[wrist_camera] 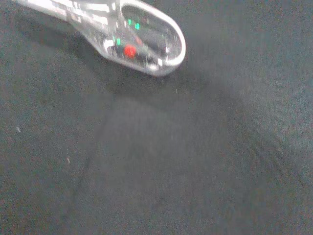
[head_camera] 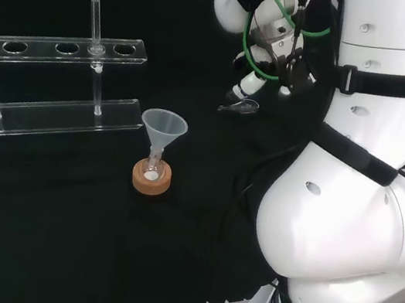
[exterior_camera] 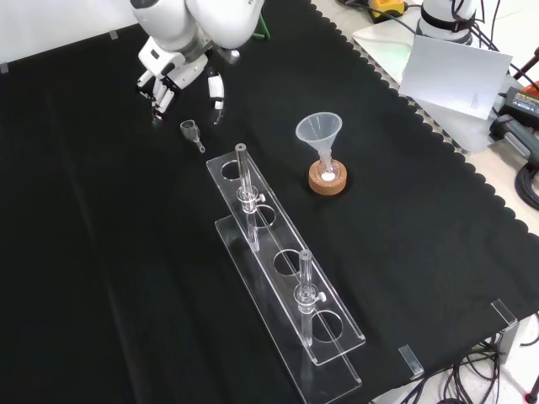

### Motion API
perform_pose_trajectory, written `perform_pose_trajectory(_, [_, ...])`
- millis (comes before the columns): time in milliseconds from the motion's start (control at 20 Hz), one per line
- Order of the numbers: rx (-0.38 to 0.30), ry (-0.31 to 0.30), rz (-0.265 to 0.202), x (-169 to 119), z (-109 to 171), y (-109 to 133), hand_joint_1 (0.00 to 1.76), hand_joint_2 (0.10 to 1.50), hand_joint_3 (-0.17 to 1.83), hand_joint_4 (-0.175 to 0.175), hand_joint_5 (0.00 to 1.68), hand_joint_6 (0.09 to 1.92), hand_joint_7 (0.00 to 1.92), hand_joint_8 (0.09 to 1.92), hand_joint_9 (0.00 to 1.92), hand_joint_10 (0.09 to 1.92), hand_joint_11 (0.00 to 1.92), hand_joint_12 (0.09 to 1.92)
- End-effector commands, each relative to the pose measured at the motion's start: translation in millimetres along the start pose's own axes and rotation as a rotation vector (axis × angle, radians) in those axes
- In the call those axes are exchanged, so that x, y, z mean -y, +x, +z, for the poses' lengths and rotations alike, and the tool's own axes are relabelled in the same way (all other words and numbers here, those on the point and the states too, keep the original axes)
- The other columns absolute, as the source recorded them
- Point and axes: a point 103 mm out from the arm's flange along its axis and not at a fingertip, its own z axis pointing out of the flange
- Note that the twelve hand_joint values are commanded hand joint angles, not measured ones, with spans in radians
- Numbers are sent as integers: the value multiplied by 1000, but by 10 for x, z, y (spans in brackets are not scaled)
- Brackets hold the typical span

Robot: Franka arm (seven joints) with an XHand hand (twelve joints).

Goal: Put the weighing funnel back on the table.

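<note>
The weighing funnel (exterior_camera: pixel 192 130), a small clear scoop with a short stem, lies on the black cloth just beyond the far end of the tube rack in the front view. In the head view the weighing funnel (head_camera: pixel 240 109) rests just below the hand (head_camera: pixel 270 57). The hand (exterior_camera: pixel 178 74) hovers a little above it, open, its fingers (exterior_camera: pixel 216 103) pointing down and apart from the piece. In the wrist view the weighing funnel (wrist_camera: pixel 142 41) lies on the cloth with nothing gripping it.
A clear tube rack (exterior_camera: pixel 282 269) holding two tubes runs across the middle of the cloth. The big funnel (exterior_camera: pixel 319 130) stands in a small flask on a cork ring (exterior_camera: pixel 328 179), to the right of the rack in the front view.
</note>
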Motion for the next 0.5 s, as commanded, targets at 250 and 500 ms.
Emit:
perform_pose_trajectory(250, [-103,-94,4,98,-585,50,345,644,248,42,309,87,660,87,730,87,0,1489])
perform_pose_trajectory(500, [-124,-146,6,222,-817,125,345,646,244,40,301,87,657,87,726,87,0,1486])
